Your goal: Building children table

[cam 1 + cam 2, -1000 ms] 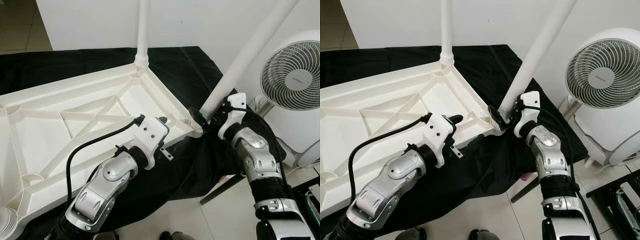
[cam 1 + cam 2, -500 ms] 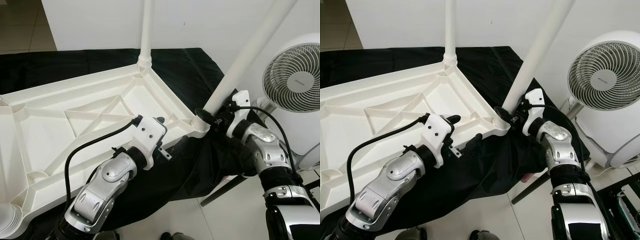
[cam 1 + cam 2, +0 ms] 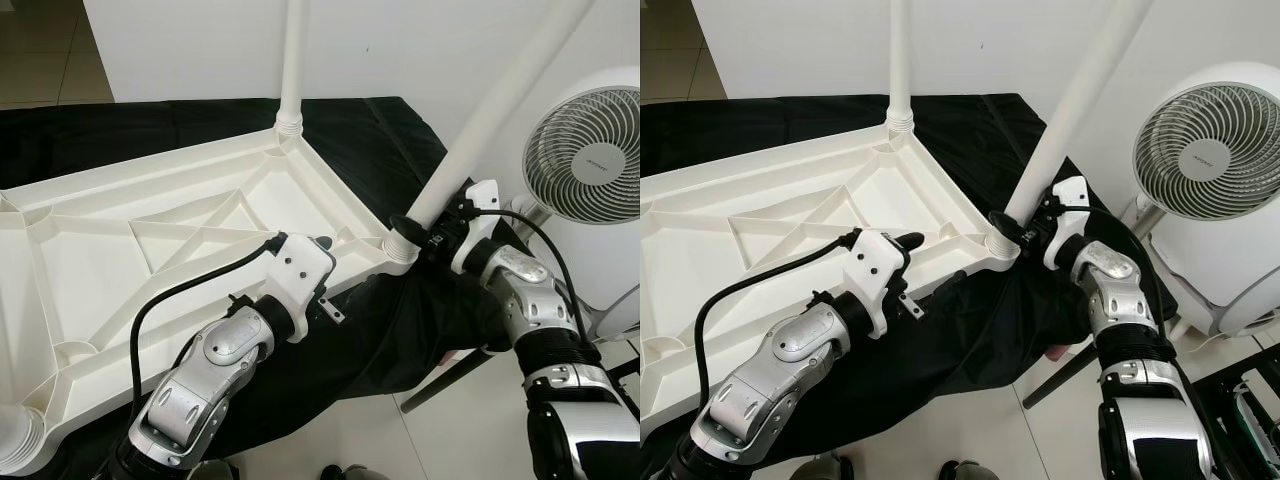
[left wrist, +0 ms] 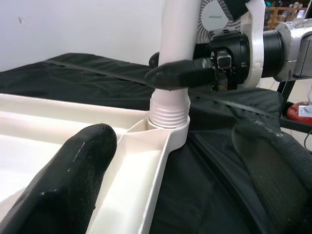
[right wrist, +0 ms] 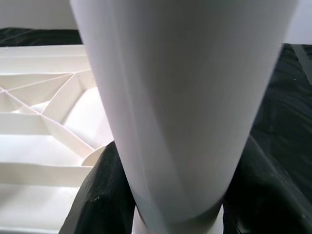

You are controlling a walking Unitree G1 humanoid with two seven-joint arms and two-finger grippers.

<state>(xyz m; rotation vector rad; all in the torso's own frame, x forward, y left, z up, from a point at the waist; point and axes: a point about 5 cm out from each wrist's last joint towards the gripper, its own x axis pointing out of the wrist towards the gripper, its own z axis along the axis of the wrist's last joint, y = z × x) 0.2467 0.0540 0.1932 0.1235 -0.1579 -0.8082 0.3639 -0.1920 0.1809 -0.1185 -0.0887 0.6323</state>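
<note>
- Right now I am working on the upturned white tabletop (image 3: 180, 215), which is lying underside-up on the black cloth (image 3: 370, 140) across the centre-left of the frame.
- My right gripper (image 3: 425, 232) is clamping its fingers around the base of the near leg (image 3: 490, 110), just above the corner socket (image 3: 402, 250) at centre right.
- My left gripper (image 4: 185, 161) is hovering with its fingers apart beside the tabletop's near edge, gripping nothing.
- One far leg (image 3: 292, 60) is already standing in its socket at top centre.
- The near leg is leaning, so I judge it not fully seated.
- The lower-left corner is already holding a leg.
- A white fan (image 3: 585, 150) is standing at far right.
</note>
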